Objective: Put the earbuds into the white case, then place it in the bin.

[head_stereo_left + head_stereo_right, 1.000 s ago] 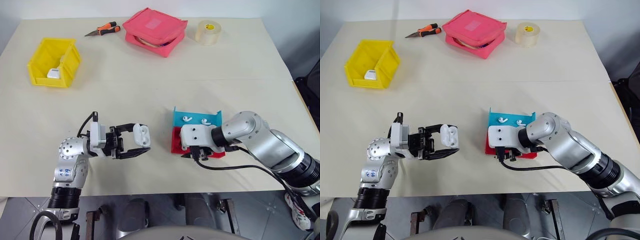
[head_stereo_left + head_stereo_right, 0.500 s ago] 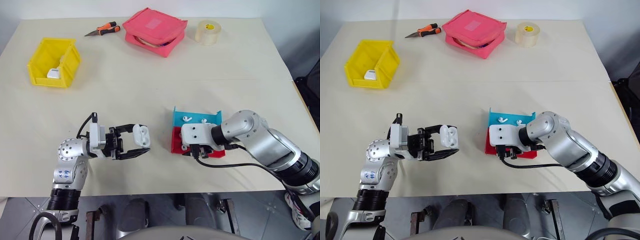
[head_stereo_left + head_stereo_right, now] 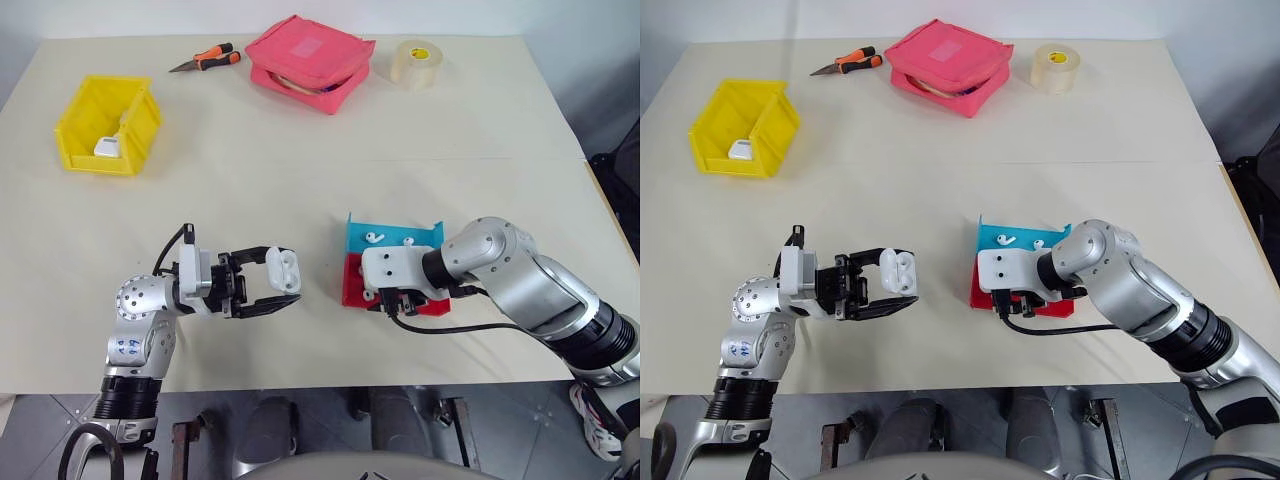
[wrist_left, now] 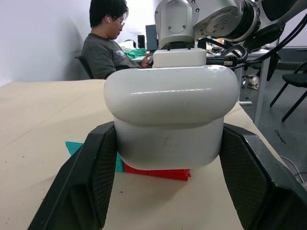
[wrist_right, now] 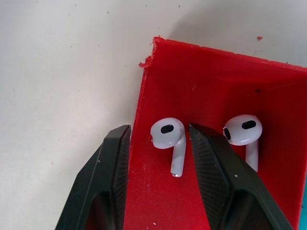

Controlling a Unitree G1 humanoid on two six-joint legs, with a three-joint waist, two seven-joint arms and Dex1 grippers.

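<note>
1. White case (image 3: 284, 270) sits pinched between the two fingers of my left gripper (image 3: 272, 283), held off the table (image 3: 300, 160) at the near left.
2. My right gripper (image 5: 160, 163) hangs over the red tray (image 5: 201, 96) at the near right, its fingers partly spread with one earbud (image 5: 169, 136) lying between them; whether the pads touch it I cannot tell.
3. A second earbud (image 5: 243, 132) lies in the same red tray, just beside that gripper.
4. Just beyond, the blue tray (image 3: 392, 237) holds two more earbuds (image 3: 375, 238).
5. Well apart at the far left stands the yellow bin (image 3: 108, 124) with a small white item inside.
6. Farthest off lie pliers (image 3: 205, 60), a pink pouch (image 3: 310, 62) and a tape roll (image 3: 417, 63).
</note>
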